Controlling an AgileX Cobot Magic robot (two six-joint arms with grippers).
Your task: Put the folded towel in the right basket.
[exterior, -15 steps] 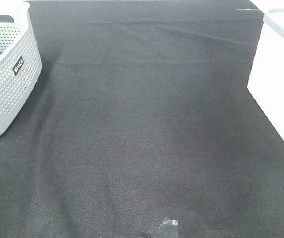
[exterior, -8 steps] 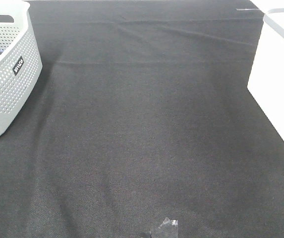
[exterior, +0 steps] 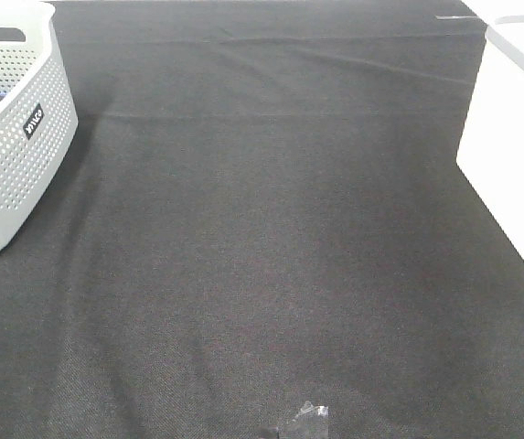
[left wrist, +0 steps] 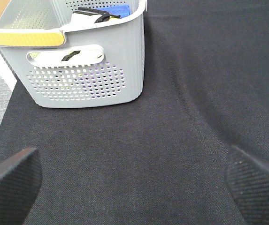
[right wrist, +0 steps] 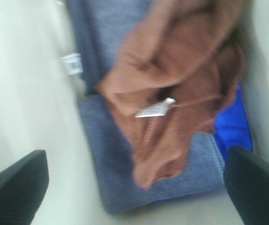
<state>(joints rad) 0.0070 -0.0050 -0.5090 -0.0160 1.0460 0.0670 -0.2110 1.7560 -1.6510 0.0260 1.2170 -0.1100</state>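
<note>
Left gripper point(left wrist: 134, 176): jaws stood wide apart, nothing between them, only dark fingertips point(left wrist: 12, 176) showed. Right gripper point(right wrist: 135, 187): jaws likewise spread wide, empty; wrist view was blurred.

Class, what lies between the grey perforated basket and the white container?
Only bare black cloth separates the grey perforated basket from the white container, per the exterior high view.

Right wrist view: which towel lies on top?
The crumpled brown towel with a white tag; the grey-blue towel and bright blue towel lie under it.
</note>
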